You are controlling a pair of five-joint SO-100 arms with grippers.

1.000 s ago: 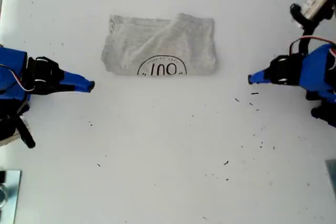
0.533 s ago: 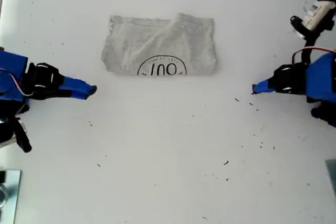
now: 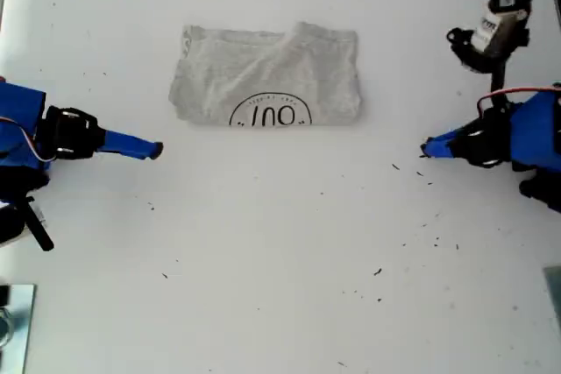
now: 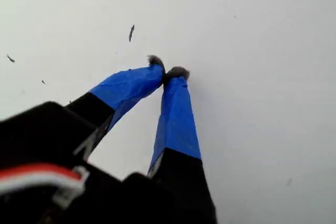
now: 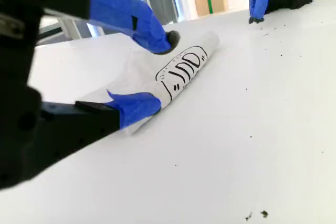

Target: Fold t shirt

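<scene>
**T shirt** (image 3: pixel 267 76): heather-grey, lying as a compact rectangle on the white table (image 3: pixel 280 260), at the far middle of the exterior view. The near edge is a fold line that cuts the black printed logo (image 3: pixel 270 111) in half. A soft ridge runs across the top layer. No sleeves or collar show. Nothing touches it.

**My first gripper** (image 3: pixel 424 150): at the exterior view's right, low over bare table and well apart from the shirt. Its blue-taped fingertips (image 4: pixel 176 73) are pressed together with nothing between them. Dark specks (image 3: pixel 395 166) lie just beside it.

**My second gripper** (image 3: pixel 154 149): at the exterior view's left, near the shirt's near left corner but clear of it. Its jaws stand part open and empty, with the shirt in sight between them in its wrist view.

**Step, as judged:** the fold looks largely made, with both arms off the cloth.

**Handling notes, if one more fold is wanted:**
- Open my first gripper before approaching.
- Have each gripper pinch all the layers at a near corner, not only the top layer.
- Lift the two sides evenly and lay the cloth over slowly, so the ridge flattens rather than bunches.
- Thin jersey slides on the smooth table, so keep the lift low.
</scene>
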